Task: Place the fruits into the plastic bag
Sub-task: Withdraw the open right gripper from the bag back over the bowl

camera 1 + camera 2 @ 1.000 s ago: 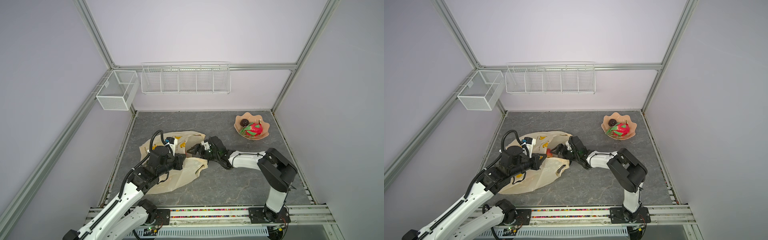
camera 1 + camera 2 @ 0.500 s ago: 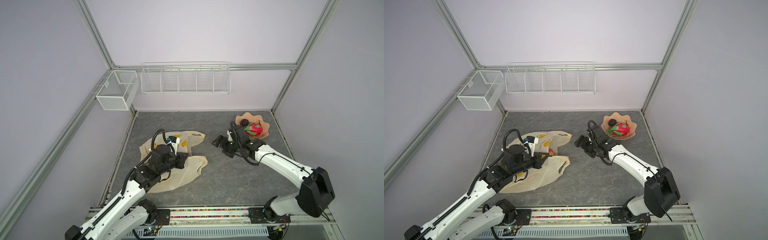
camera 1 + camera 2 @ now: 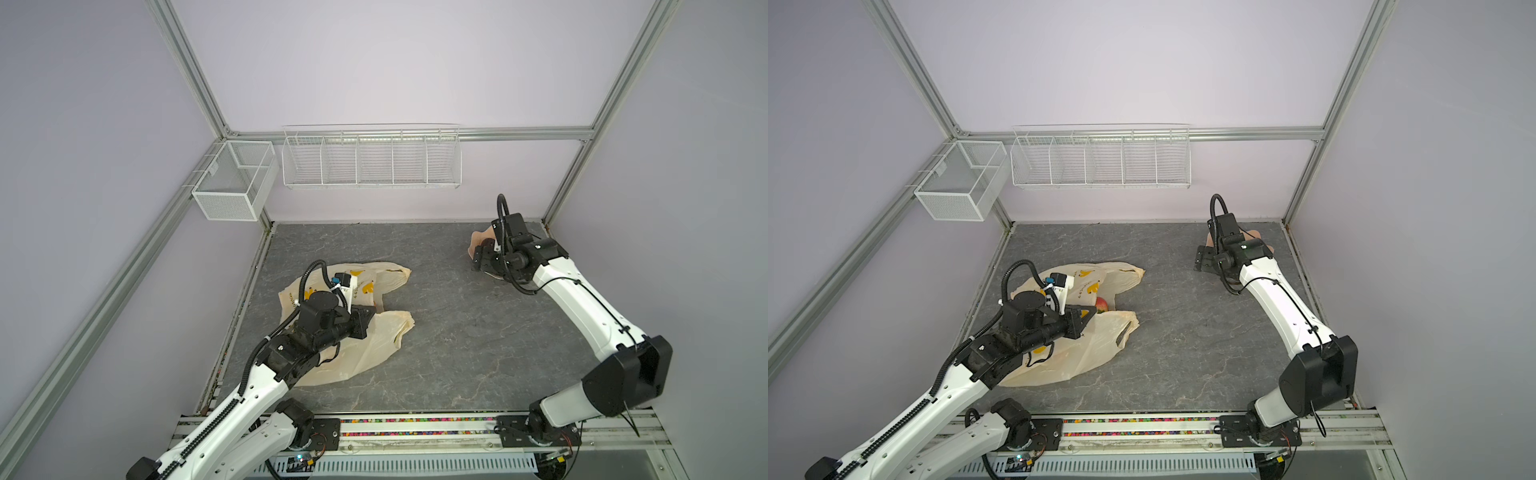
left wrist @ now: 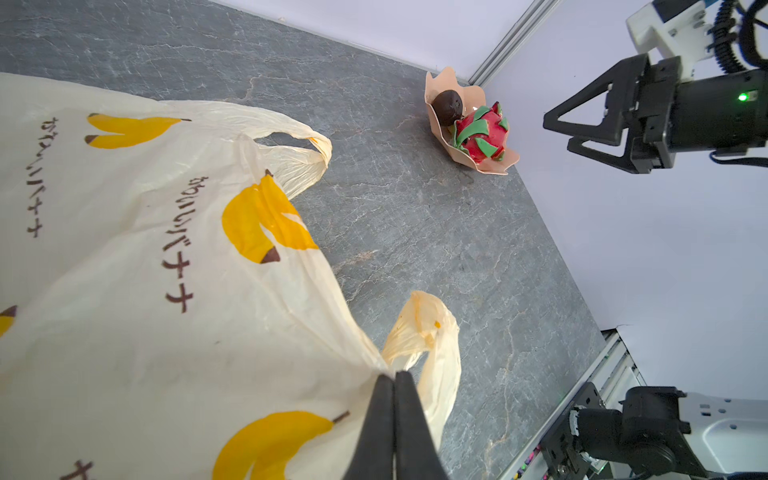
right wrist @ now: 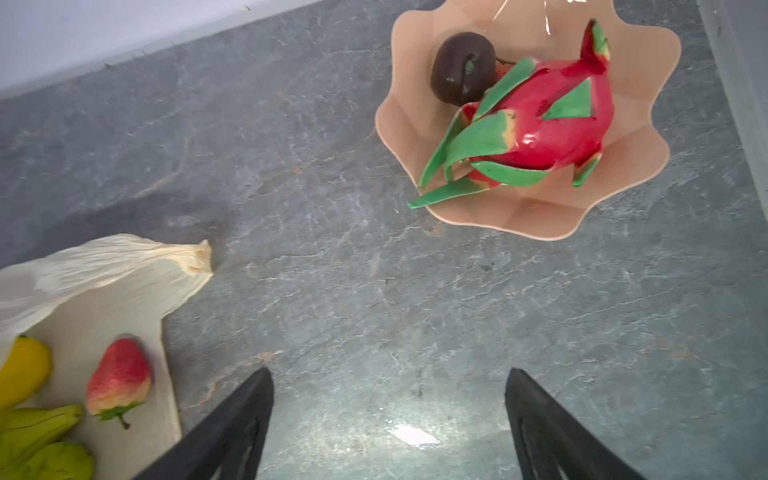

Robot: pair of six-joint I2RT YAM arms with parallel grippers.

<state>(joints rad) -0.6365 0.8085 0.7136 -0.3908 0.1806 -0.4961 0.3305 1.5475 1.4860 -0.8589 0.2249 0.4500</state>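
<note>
The plastic bag (image 3: 365, 349) lies at front left, cream with yellow bananas. My left gripper (image 4: 394, 376) is shut on its upper edge beside a handle, holding the mouth up. Inside the mouth I see a strawberry (image 5: 120, 376), a yellow fruit (image 5: 20, 370) and a green lumpy fruit (image 5: 37, 440). The peach bowl (image 5: 640, 54) at back right holds the red dragon fruit (image 5: 552, 124) and the dark brown ball (image 5: 461, 68). My right gripper (image 5: 388, 374) hangs open and empty over bare floor, just short of the bowl on the side facing the bag. In both top views the right arm hides the bowl's fruits.
A white wire rack (image 3: 370, 158) hangs on the back wall and a mesh box (image 3: 232, 183) on the left wall. A metal frame post (image 3: 565, 178) stands by the bowl's corner. The arms' base rail (image 3: 415, 428) runs along the front. Grey stone floor (image 3: 457, 332) separates bag and bowl.
My right gripper has left the bag's mouth and swung right and back to the bowl, open and empty. The left gripper has kept its hold on the bag.
</note>
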